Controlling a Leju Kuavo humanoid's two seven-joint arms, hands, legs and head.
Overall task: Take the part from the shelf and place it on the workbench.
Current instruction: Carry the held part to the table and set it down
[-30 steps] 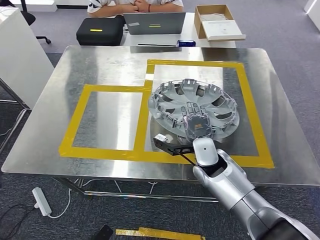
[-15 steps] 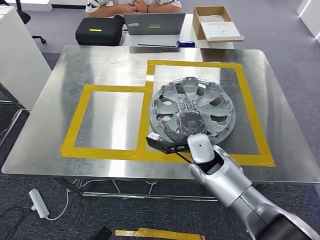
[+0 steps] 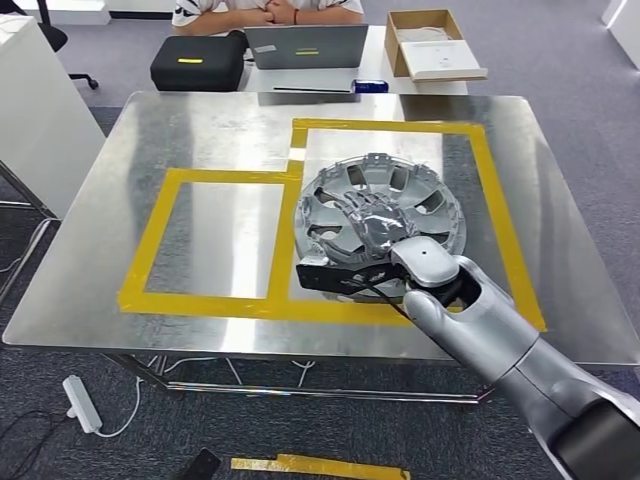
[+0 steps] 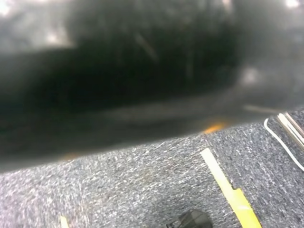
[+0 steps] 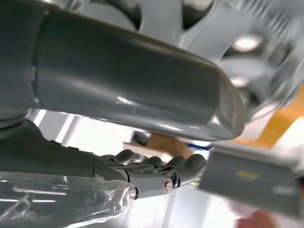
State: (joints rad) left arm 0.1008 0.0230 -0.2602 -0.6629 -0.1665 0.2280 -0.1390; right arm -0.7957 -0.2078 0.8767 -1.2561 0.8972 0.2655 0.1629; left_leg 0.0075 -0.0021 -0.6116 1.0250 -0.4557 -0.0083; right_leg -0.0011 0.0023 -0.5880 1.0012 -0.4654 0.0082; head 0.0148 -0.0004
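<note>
Grey carpet surrounds a shiny steel tabletop [image 3: 189, 130] marked with yellow tape frames [image 3: 226, 180], and a person sits behind a laptop [image 3: 306, 45] at the far desk. Over the right-hand frame, the right hand [image 3: 377, 225] is open just above the silver wheel cover [image 3: 392, 185], fingers spread over its spokes while the thumb [image 5: 136, 90] stays clear; the part lies flat on the metal. This looks like the placing step, nearly done. Next, I'd say, the arm needs only to draw back. Of the left hand I cannot tell anything; its wrist view is a dark blur over carpet.
</note>
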